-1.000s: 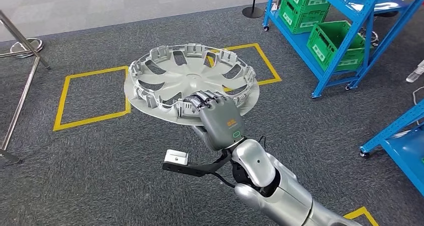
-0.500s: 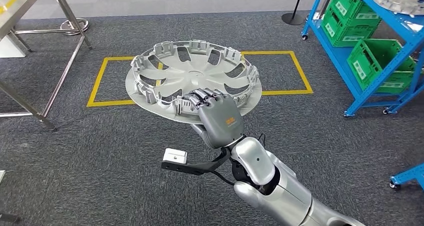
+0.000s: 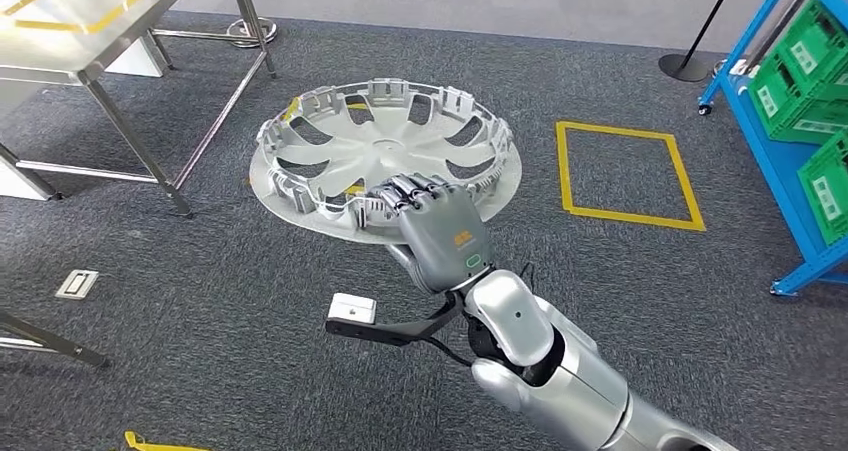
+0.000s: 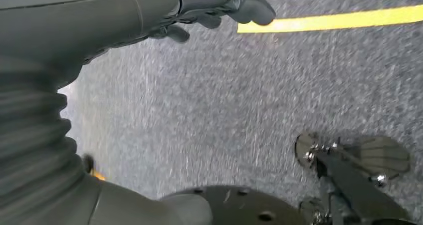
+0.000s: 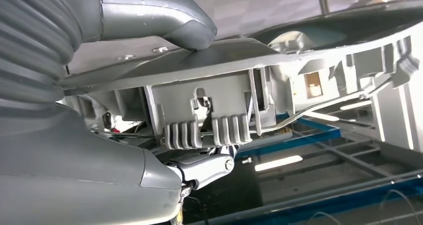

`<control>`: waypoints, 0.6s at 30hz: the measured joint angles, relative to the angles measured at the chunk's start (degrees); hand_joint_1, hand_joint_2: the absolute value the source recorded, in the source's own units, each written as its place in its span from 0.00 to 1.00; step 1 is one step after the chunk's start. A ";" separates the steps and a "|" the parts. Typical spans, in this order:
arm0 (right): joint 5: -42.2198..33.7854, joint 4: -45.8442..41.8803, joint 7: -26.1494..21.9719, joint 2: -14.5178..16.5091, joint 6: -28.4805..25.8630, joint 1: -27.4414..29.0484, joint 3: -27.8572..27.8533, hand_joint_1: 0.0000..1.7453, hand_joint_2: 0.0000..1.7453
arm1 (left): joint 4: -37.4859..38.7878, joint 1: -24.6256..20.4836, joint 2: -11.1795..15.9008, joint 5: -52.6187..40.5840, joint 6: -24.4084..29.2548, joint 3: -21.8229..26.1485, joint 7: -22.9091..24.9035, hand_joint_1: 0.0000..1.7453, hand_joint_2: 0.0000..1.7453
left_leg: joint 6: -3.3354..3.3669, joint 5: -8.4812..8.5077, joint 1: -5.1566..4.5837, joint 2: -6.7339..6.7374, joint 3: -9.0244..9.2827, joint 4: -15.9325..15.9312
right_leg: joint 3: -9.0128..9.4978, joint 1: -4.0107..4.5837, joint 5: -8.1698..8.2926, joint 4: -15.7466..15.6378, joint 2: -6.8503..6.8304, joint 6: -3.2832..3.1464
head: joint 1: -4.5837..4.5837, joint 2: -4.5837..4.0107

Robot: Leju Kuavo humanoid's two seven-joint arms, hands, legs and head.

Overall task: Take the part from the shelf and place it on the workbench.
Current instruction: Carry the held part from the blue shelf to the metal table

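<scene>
The part is a silver-grey wheel cover (image 3: 385,156) with spokes and a ring of clips, held level above the carpet in the head view. My right hand (image 3: 440,231) grips its near rim, fingers curled over the clip ring. In the right wrist view the thumb (image 5: 164,15) presses on one face of the wheel cover (image 5: 239,85) and the fingers (image 5: 204,167) clamp the other side. The metal workbench (image 3: 90,31), marked with yellow tape, stands at the far left. My left hand (image 4: 209,5) hangs over the carpet, holding nothing, fingers loosely apart.
The blue shelf (image 3: 790,161) with green crates (image 3: 825,186) stands at the right edge. A yellow floor square (image 3: 625,171) lies between it and the cover. A stanchion base (image 3: 690,66) sits at the far right, a small floor plate (image 3: 77,284) at the left.
The whole view has swung left: the workbench has come further in at the upper left and the shelf has slid to the right edge. My right hand keeps the same hold on the cover.
</scene>
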 joint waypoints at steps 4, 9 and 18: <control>-0.05 0.27 -0.02 0.77 0.23 -0.91 0.04 1.00 1.00 | 0.02 -0.24 -0.08 0.13 0.00 0.59 -0.23 0.00 1.00 | -0.95 -4.38 -0.47 6.48 -3.72 7.18 | 0.49 -0.43 0.40 -1.00 -3.47 -0.96 | -0.51 0.00; -0.15 0.79 -0.02 0.80 0.43 -0.93 0.04 1.00 1.00 | 0.01 -0.49 0.10 0.14 -0.48 0.95 -0.16 0.00 1.00 | -2.00 -4.70 0.26 9.53 -5.37 11.80 | 0.59 -0.62 0.02 -0.87 -8.12 -0.78 | -0.62 0.00; -0.29 1.02 -0.22 0.64 -0.45 -1.10 -0.03 1.00 1.00 | -0.05 -0.66 0.31 0.73 -1.21 1.77 -0.78 0.00 1.00 | 1.14 -0.62 0.28 9.82 0.76 0.18 | -0.10 -0.71 -3.64 3.44 -7.64 2.07 | -0.29 0.01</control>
